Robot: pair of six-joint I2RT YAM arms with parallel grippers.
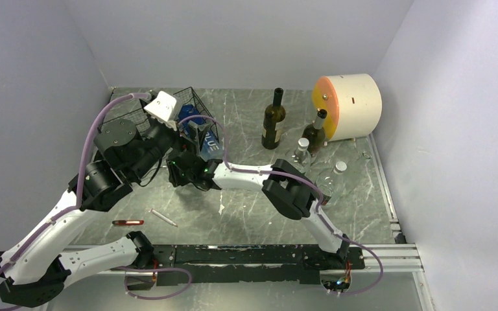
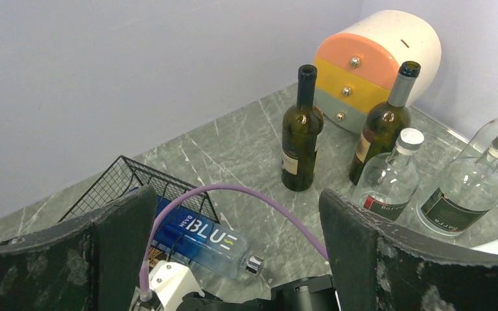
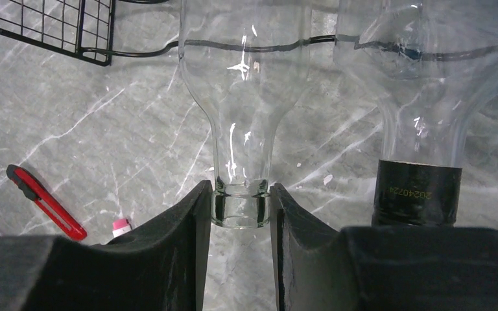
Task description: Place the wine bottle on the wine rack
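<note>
My right gripper (image 3: 240, 210) is shut on the open neck of a clear glass wine bottle (image 3: 243, 71). The bottle lies with its body over the wavy front rod of the black wine rack (image 3: 45, 26). In the top view this gripper (image 1: 185, 170) sits low at the rack's (image 1: 191, 100) front edge. A second clear bottle with a black cap (image 3: 418, 194) lies right beside the held one. My left gripper (image 2: 237, 194) hangs open above the rack (image 2: 113, 181) with nothing between its fingers. A blue bottle (image 2: 201, 236) lies on the rack below it.
Two dark wine bottles (image 1: 273, 120) (image 1: 314, 133) and two clear capped bottles (image 1: 301, 152) (image 1: 337, 172) stand to the right. A round-topped drawer cabinet (image 1: 349, 107) stands behind them. A red utility knife (image 1: 128, 222) and a pen (image 1: 162, 218) lie near the front.
</note>
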